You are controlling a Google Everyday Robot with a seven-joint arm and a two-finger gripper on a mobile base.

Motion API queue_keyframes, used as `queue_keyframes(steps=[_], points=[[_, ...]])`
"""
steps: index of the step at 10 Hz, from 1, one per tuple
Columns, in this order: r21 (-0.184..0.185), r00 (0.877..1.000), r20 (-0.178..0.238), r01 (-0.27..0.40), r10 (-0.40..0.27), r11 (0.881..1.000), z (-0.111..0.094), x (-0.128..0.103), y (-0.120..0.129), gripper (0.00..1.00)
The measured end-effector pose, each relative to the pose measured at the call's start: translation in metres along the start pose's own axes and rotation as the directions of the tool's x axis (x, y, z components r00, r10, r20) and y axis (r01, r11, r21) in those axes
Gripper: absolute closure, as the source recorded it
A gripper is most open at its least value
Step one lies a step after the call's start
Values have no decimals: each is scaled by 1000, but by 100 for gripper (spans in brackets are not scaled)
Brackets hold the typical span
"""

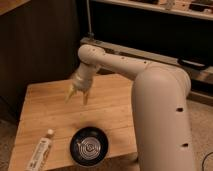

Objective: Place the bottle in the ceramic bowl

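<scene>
The slim white bottle [41,150] lies on its side near the front left corner of the wooden table [47,110], cap pointing away from me. Just to its right sits the glossy black ceramic bowl [89,146], with pale rings inside and nothing in it. My gripper [77,95] hangs over the middle of the table, well above and behind both objects. Its two pale fingers [85,96] point down, spread apart, and hold nothing.
My thick white arm [160,115] fills the right side of the view and covers the table's right edge. Dark cabinets and a shelf unit [150,25] stand behind the table. Grey carpet [6,137] shows to the left.
</scene>
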Motion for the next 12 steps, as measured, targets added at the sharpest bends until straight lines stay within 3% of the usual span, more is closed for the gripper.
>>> queue_keyframes(steps=[3, 5, 7, 9, 12], points=[[-26, 999, -26, 45, -46, 999, 15, -8, 9, 35], [-23, 996, -77, 39, -40, 999, 32, -9, 18, 35], [5, 991, -135, -22, 22, 1000, 51, 6, 40, 35], [18, 982, -159, -100, 101, 995, 65, 27, 62, 35], [3, 965, -114, -238, 237, 971, 78, 67, 81, 35]])
